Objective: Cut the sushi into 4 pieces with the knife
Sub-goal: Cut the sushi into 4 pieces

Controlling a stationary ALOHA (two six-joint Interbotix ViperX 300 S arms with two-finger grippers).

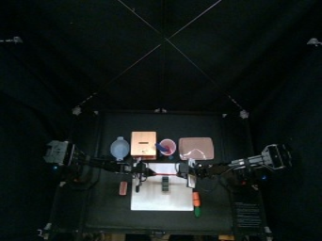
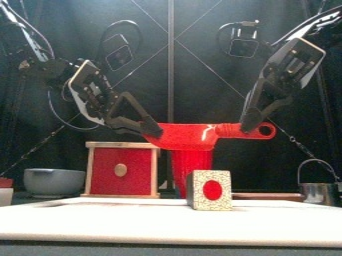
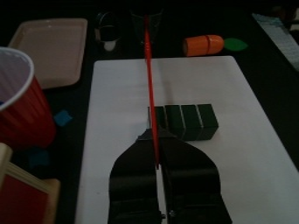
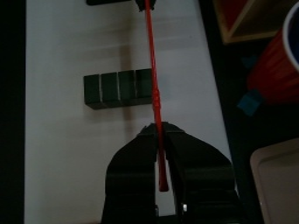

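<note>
Setting: black counter (image 1: 107,209), curtained booth; white cutting board (image 3: 128,96) centred.
Sushi: dark green roll (image 3: 187,120), blocks joined, on the board.
Blade: red knife (image 4: 152,52) raised above the roll.
Hands: left hand (image 3: 155,140), right hand (image 4: 156,136) each pinching one knife end.
Tip: align with a seam, lower level.

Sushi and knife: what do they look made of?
The sushi looks like hard plastic or painted wood: squared dark green blocks with straight seams, matt. The knife looks like thin red plastic: one even colour, no metallic shine. Neither is certain.
</note>
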